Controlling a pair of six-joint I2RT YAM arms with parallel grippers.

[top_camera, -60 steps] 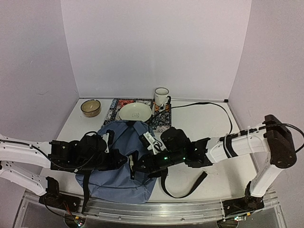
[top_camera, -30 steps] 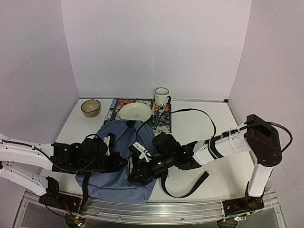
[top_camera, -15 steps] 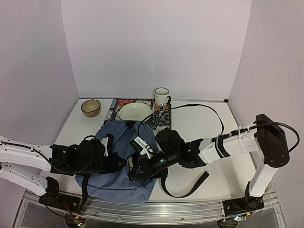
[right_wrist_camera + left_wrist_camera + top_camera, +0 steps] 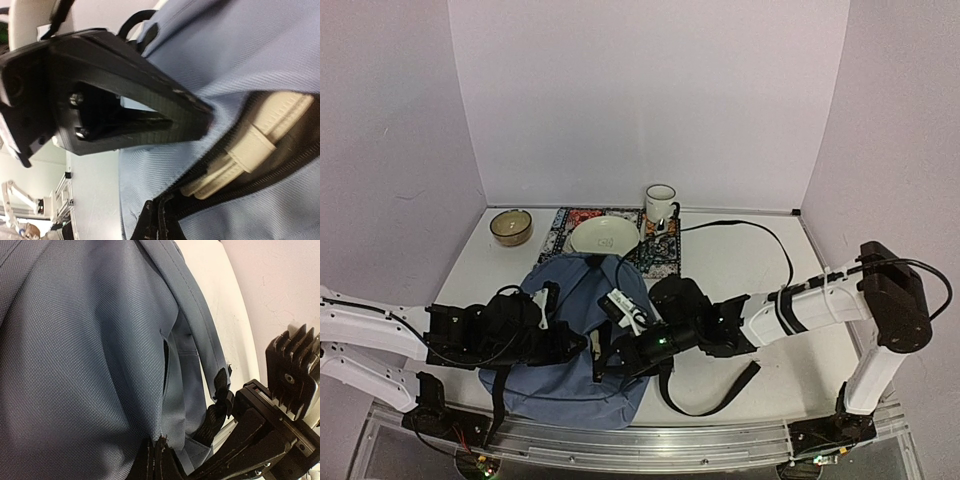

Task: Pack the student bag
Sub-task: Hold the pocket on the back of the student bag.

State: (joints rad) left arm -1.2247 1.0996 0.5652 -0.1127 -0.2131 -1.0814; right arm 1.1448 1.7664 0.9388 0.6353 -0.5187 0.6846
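Back of the white surface (image 4: 750,270), left to right:
- small brown bowl (image 4: 510,227), far left corner, standing alone, apart from the mat
- patterned mat (image 4: 662,256), dark with a red and white print, lying flat
- cream bowl (image 4: 605,237) on the mat, upright, nothing visible inside
- white mug (image 4: 660,204) with a dark rim, at the mat's far right corner, upright, just beside the cream bowl
- black cable (image 4: 763,230) arcs from near the mug across the right side of the surface

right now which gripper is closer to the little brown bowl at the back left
Left. The left gripper pinches the student bag nearward and right of the brown bowl; the right gripper grips it further right.
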